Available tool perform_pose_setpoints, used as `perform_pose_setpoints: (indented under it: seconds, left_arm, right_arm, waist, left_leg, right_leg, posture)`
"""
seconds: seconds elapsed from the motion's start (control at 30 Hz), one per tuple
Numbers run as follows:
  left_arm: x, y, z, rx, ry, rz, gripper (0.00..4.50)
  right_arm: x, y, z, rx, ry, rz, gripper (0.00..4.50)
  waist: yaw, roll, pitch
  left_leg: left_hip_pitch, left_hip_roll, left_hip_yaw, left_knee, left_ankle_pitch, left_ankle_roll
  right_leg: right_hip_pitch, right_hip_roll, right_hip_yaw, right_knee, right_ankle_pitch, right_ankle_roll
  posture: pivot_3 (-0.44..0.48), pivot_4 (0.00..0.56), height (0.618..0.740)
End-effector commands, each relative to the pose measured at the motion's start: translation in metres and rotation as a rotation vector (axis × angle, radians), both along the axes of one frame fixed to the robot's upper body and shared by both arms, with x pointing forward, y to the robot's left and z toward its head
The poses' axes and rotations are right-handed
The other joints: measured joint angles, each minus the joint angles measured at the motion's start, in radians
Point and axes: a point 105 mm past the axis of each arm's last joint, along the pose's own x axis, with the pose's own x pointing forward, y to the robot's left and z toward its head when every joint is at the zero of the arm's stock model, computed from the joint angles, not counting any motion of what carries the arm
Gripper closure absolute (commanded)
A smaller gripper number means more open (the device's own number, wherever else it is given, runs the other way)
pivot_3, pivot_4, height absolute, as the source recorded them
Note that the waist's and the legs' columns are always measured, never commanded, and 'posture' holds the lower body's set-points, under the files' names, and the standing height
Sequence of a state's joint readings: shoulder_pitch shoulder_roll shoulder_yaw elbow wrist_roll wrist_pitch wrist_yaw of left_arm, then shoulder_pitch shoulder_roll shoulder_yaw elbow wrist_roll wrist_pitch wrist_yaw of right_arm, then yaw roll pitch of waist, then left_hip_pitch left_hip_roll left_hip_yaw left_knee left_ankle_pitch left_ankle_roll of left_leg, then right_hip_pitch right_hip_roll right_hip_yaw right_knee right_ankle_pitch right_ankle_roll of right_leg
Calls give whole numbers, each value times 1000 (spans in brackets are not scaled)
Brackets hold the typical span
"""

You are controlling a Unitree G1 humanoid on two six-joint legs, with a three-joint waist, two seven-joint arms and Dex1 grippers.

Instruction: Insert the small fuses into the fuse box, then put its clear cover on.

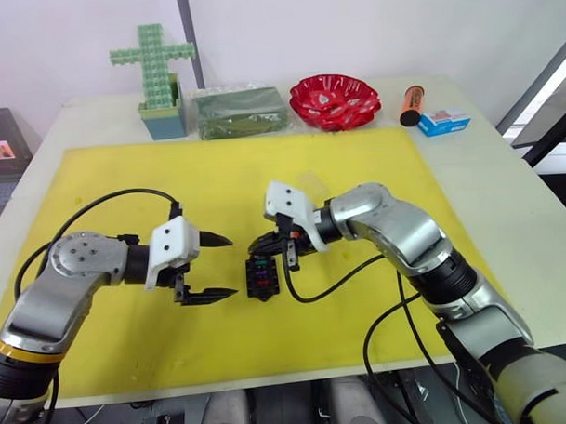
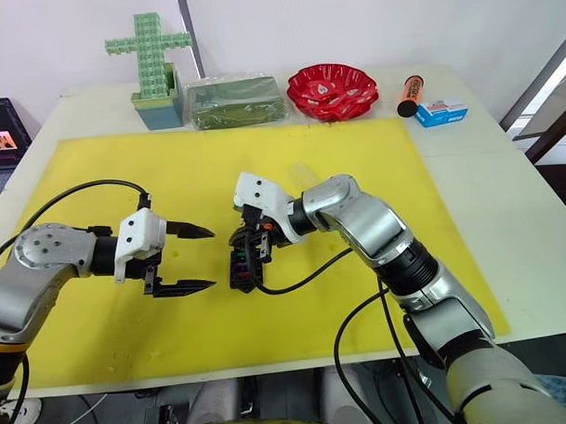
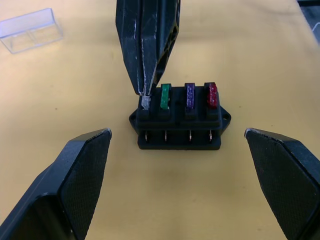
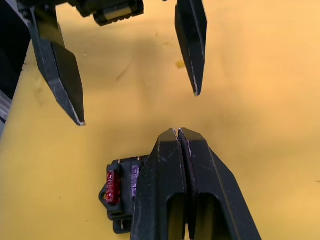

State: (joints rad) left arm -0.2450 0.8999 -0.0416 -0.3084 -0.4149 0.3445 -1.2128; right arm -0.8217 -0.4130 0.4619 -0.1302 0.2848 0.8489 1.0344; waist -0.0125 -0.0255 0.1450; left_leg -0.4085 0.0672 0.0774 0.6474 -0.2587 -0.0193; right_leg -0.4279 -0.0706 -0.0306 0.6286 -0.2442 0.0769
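Right now I have the right gripper down on the fuse box, its jaws pressed together with the tips on a greyish fuse in the end slot. I judge it is pushing that last fuse home, since closed tips make a firm, narrow pusher. Beside it, in order, the green fuse, the purple fuse and the red fuse stand in their slots, so 4 slots look filled.

The fuse box lies on the yellow mat between my 2 arms. The left gripper hovers just beside it, jaws wide apart and holding nothing, facing the box; I read that as standing ready to brace it or to go for the cover. The clear cover lies on the mat a little beyond the box, apart from it.

At the far edge of the counter sits a blue-and-white carton; its print is too small for me to read, and I see no other legible writing.
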Motion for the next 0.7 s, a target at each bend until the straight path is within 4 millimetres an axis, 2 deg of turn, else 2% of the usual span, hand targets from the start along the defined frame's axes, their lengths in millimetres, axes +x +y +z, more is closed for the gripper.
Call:
perform_pose_setpoints:
  seconds: [0.03,0.3,0.7]
  left_arm:
    - [-2,0,11,-5,-38,-14,0]
    - [0,-1,12,-8,-42,-11,0]
    - [1,1,12,-4,-47,-4,0]
  right_arm:
    - [4,-1,8,35,-39,-7,4468]
    - [4,-5,-1,28,-18,-4,4468]
    - [6,-10,-27,-16,14,-17,4468]
  waist:
    - [0,0,0]
    - [0,0,0]
    - [1,0,0]
  left_leg:
    - [0,0,0,0,0,0]
    - [0,0,0,0,0,0]
    - [0,0,0,0,0,0]
  right_leg:
    - [0,0,0,0,0,0]
    - [0,0,0,0,0,0]
    - [0,0,0,0,0,0]
  posture:
    - [0,150,740]
    - [0,150,740]
    - [0,150,740]
